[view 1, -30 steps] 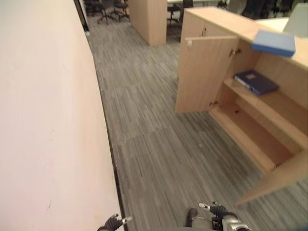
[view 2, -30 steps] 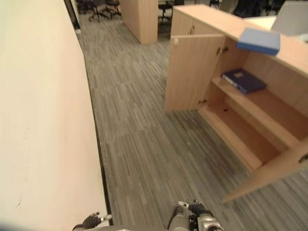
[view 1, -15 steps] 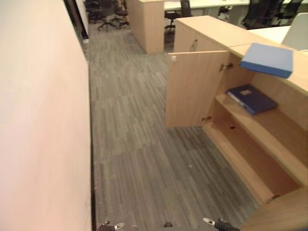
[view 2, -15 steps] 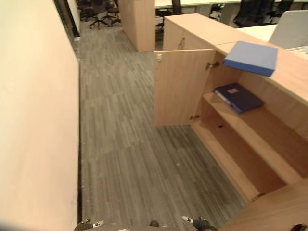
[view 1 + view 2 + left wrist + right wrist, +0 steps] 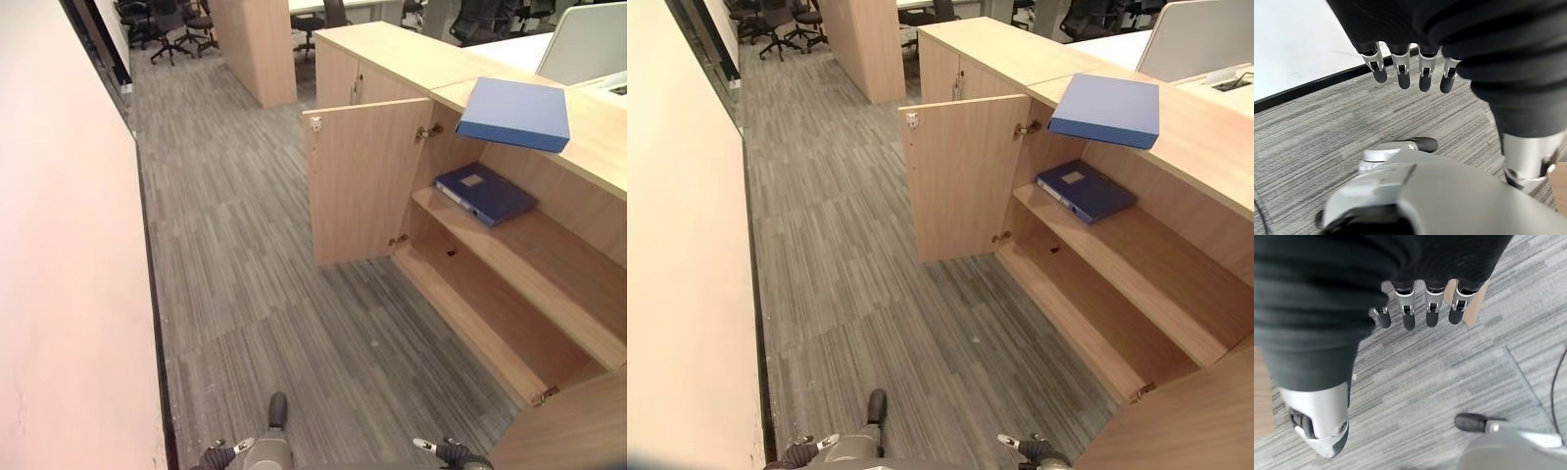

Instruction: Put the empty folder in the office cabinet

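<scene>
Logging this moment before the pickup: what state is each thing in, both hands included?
Cabinet door: swung open.
Light blue folder: closed, flat on the cabinet top, one corner past the edge.
Dark blue folder: closed, lying flat on the upper shelf.
Lower shelf: bare.
Left hand: open, holding nothing.
Right hand: open, holding nothing.

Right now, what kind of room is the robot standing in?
Most likely an office: black wheeled office chairs stand at the far end, a light wooden cabinet has its door open, and a dark blue folder lies on its shelf. Grey striped carpet covers the floor.
</scene>
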